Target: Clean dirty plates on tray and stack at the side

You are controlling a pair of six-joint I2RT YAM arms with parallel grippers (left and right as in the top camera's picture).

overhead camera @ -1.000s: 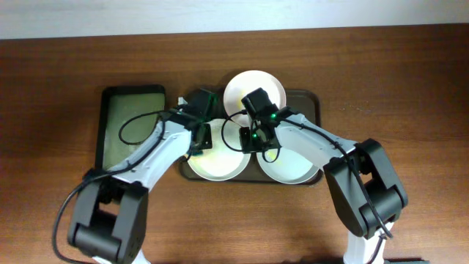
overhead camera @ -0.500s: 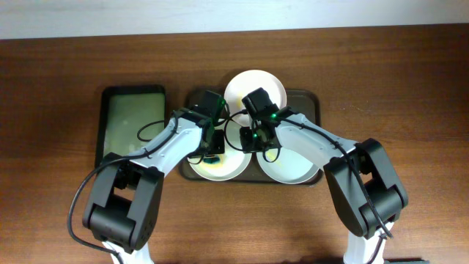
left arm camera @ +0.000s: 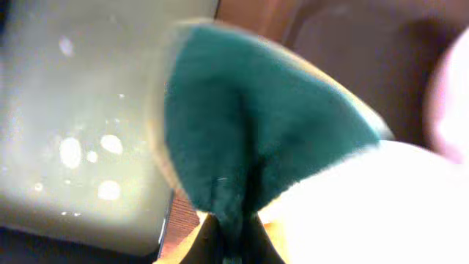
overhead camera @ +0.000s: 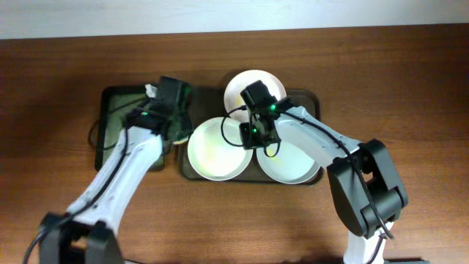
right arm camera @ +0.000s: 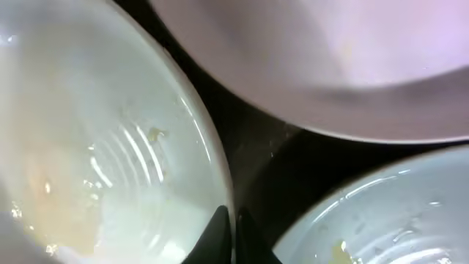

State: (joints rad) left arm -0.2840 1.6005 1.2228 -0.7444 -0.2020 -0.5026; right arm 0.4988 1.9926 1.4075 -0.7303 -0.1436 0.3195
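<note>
Brown tray (overhead camera: 308, 99) holds three white plates: rear plate (overhead camera: 256, 82) at 12 o'clock, smeared left plate (overhead camera: 209, 154) at 7, right plate (overhead camera: 293, 165) at 5. Right gripper (right arm camera: 233, 235) pinches the left plate's rim. Left gripper (left arm camera: 233, 246) clamps a green sponge (left arm camera: 249, 139) over the black tray's (overhead camera: 117, 103) 3 o'clock edge.

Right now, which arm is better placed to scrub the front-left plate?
Left. The left gripper pinches the green sponge over the small black tray, beside the front-left plate. The right gripper carries no sponge; its tips pinch that plate's rim, apparently steadying it.
</note>
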